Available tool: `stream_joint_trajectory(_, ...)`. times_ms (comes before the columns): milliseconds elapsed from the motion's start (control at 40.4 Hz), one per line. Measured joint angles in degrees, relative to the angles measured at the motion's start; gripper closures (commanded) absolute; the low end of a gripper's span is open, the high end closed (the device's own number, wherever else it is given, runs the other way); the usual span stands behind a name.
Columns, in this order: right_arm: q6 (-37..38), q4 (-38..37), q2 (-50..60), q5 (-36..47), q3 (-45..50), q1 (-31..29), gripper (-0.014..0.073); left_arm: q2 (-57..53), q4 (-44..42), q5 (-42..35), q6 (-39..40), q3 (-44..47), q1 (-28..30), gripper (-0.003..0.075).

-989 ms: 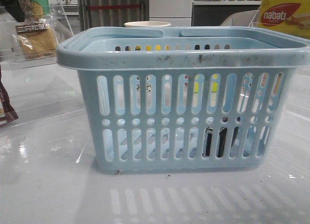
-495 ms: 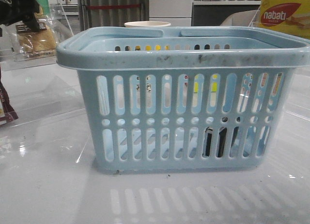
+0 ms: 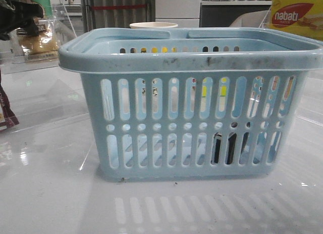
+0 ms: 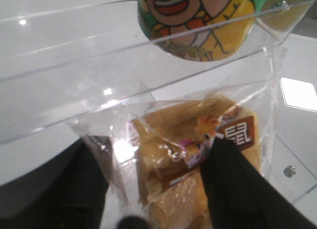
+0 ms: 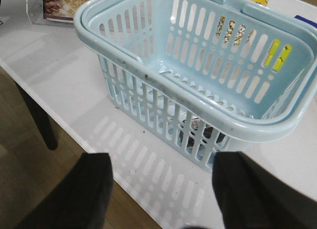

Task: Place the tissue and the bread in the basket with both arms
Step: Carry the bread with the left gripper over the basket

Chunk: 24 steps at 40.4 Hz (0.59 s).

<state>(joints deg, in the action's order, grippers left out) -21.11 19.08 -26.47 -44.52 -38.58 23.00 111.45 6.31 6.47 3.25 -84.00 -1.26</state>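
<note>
The light blue basket (image 3: pixel 192 57) stands mid-table; it also shows in the right wrist view (image 5: pixel 148 75). The tissue (image 3: pixel 227 148) is a dark block inside it, low on the right behind the slots, and shows through the slots in the right wrist view (image 5: pixel 195 132). The bread (image 3: pixel 40 42) lies in its clear wrapper in a clear tray at the far left. My left gripper (image 3: pixel 28 21) is down over it, open, with the bread (image 4: pixel 173 155) between the fingers (image 4: pixel 233 184). My right gripper (image 5: pixel 163 160) is open and empty above the table's front edge, outside the front view.
A yellow-red nabati box (image 3: pixel 295 16) is at the far right. A white cup rim (image 3: pixel 154 25) shows behind the basket. A maroon snack packet (image 3: pixel 5 112) is at the left edge. A cartoon-printed cup (image 4: pixel 198 16) stands beyond the clear tray's wall (image 4: pixel 148 66).
My left gripper has come down from the top left corner onto the bread and now covers its label strip. The basket and tissue have not moved.
</note>
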Motion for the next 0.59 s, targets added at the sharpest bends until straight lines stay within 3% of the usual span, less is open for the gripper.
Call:
stream_joint_trajectory(371,0.0,0.0,0.0,0.0,0.0,0.0,0.0056,0.0,0.0,0.1,0.0,0.0,0.0,0.0628)
stream_joint_trajectory(594,0.0,0.0,0.0,0.0,0.0,0.0,0.0056,-3.0,0.1,4.8,0.1,-0.1,0.0,0.0629)
